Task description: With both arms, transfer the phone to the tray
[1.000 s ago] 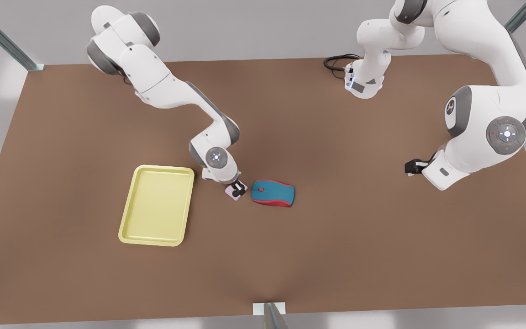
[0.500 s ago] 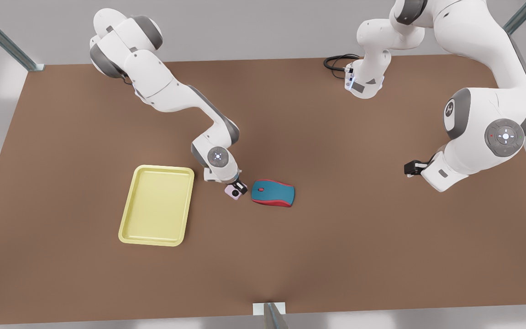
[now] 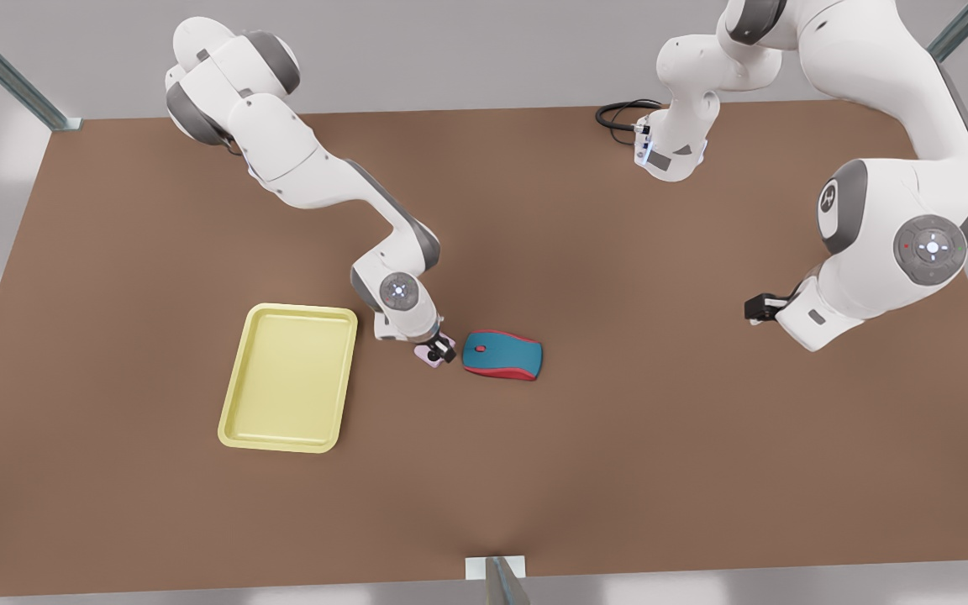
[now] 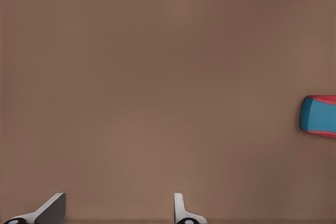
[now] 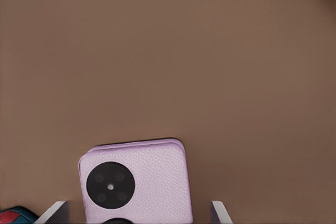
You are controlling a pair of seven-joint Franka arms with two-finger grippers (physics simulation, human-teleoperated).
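While the right tool hangs low over the phone, its two fingers stand apart, one on each side of the pink phone, not yet pressing it. The phone lies flat on the brown counter, between the yellow tray and the blue-and-red mouse, just beside the mouse. So the step in hand looks like the grab. Next, the fingers need to close on the phone's sides, lift it, and carry it over to the tray. The left tool waits far off with its fingers apart, holding nothing.
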